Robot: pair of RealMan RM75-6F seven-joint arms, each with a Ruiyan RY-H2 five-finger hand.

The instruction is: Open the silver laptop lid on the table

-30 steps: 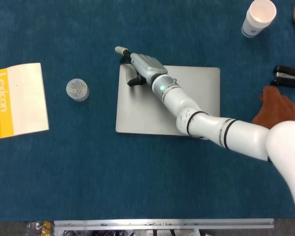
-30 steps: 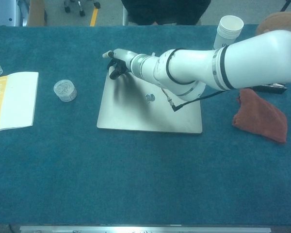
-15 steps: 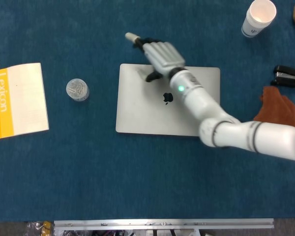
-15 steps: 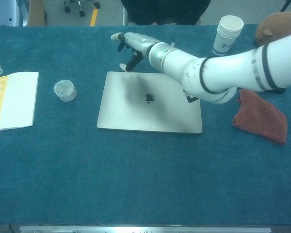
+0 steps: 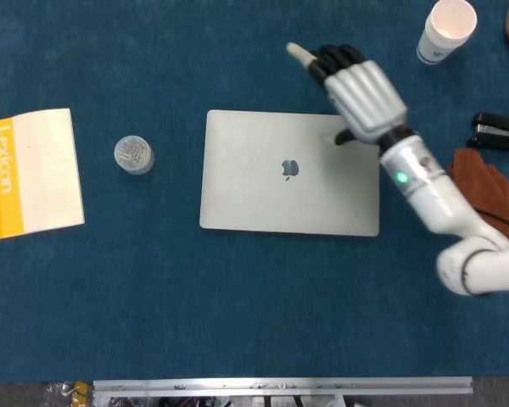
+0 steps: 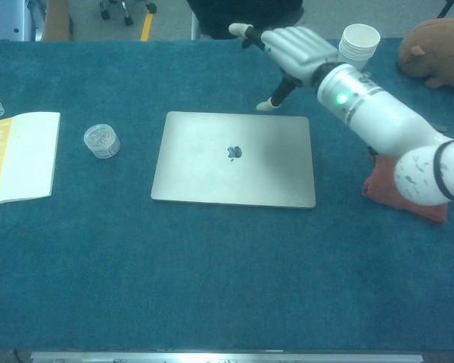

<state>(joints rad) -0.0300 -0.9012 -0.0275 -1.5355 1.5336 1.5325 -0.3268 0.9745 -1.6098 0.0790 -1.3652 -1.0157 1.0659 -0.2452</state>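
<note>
The silver laptop (image 5: 290,172) (image 6: 234,159) lies flat on the blue table with its lid down, logo facing up. My right hand (image 5: 356,89) (image 6: 291,49) hovers above the laptop's far right corner, fingers stretched out and apart, holding nothing. Its thumb (image 6: 278,96) points down toward the far edge of the lid; I cannot tell whether it touches. No left hand shows in either view.
A Lexicon booklet (image 5: 34,171) lies at the left, a small clear jar (image 5: 134,154) beside it. Paper cups (image 5: 446,30) stand at the far right, with a black stapler (image 5: 498,132), a brown cloth (image 5: 483,182) and a plush toy (image 6: 439,45).
My right hand has swept from the laptop's far left corner across to its far right corner and lifted higher. The lid stays down.
</note>
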